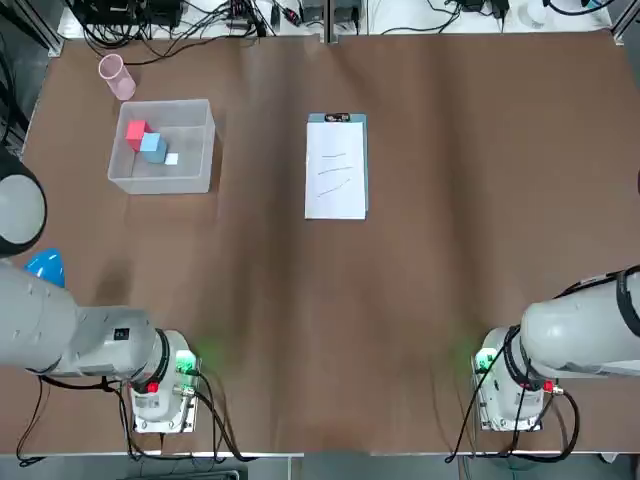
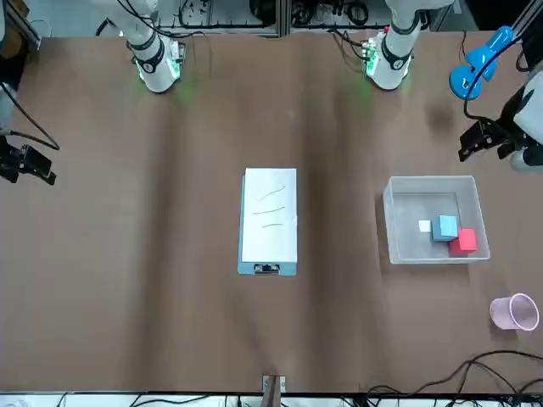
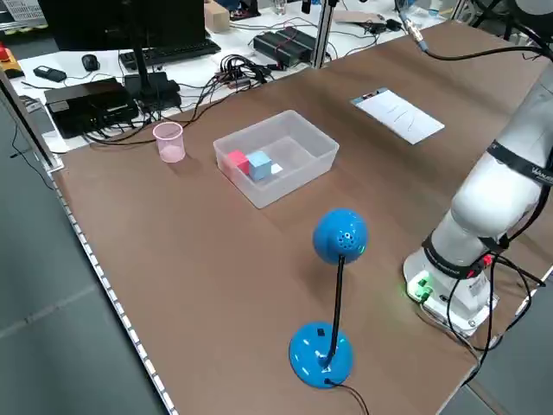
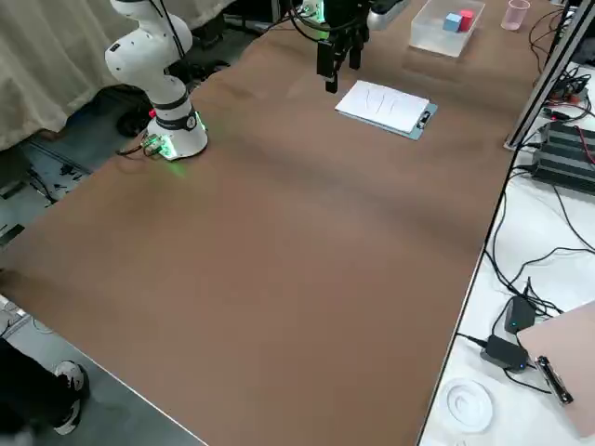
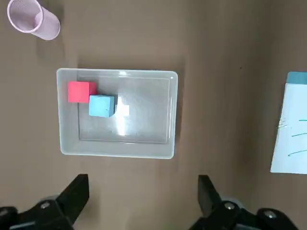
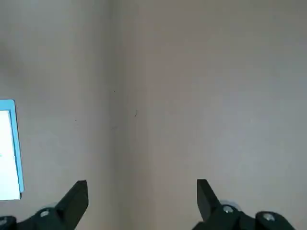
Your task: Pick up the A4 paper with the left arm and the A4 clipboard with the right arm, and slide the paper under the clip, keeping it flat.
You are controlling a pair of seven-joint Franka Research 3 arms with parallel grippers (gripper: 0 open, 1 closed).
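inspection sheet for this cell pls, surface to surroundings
Surface: brown table, flat.
Job's things: A4 paper lies on A4 clipboard, top edge at the clip.
Clutter: clear bin holding red and blue blocks and a flat white square; pink cup; blue desk lamp.
Grippers: left tool open above the bin; right tool open over bare table.
Cables: bundles along the far edge.
Surroundings: keyboard, electronics.

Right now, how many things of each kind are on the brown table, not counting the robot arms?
Blocks in the clear bin: 2 (red block, blue block)
Flat white square in the clear bin: 1
Clear bin: 1
Pink cup: 1
Blue clipboard: 1
Paper sheet: 1
Blue desk lamp: 1
Total: 8
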